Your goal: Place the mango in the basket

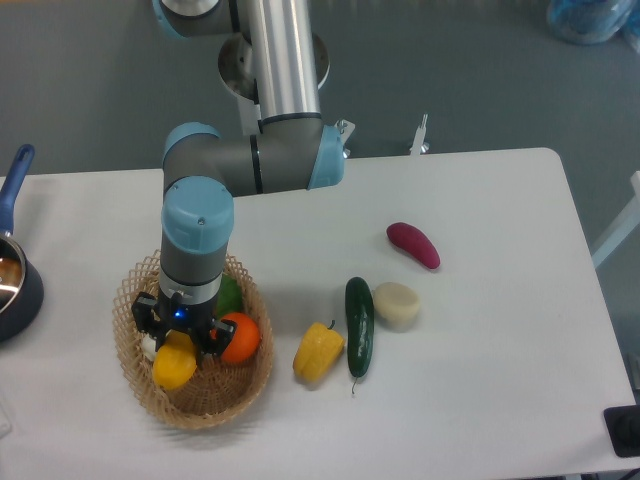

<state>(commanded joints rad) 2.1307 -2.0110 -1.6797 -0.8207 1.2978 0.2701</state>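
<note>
The wicker basket (245,385) stands at the front left of the white table. The golden-yellow mango (175,364) lies inside it, at its left front. My gripper (179,338) hangs tilted over the basket, with its fingers at the mango's top end. I cannot tell whether the fingers are still closed on the mango. An orange (240,337) and a green item (230,295) also lie in the basket, right of the gripper.
A yellow bell pepper (318,351), a dark green cucumber (359,326), a pale round item (396,305) and a purple-red sweet potato (413,245) lie right of the basket. A dark pot with a blue handle (14,275) stands at the left edge.
</note>
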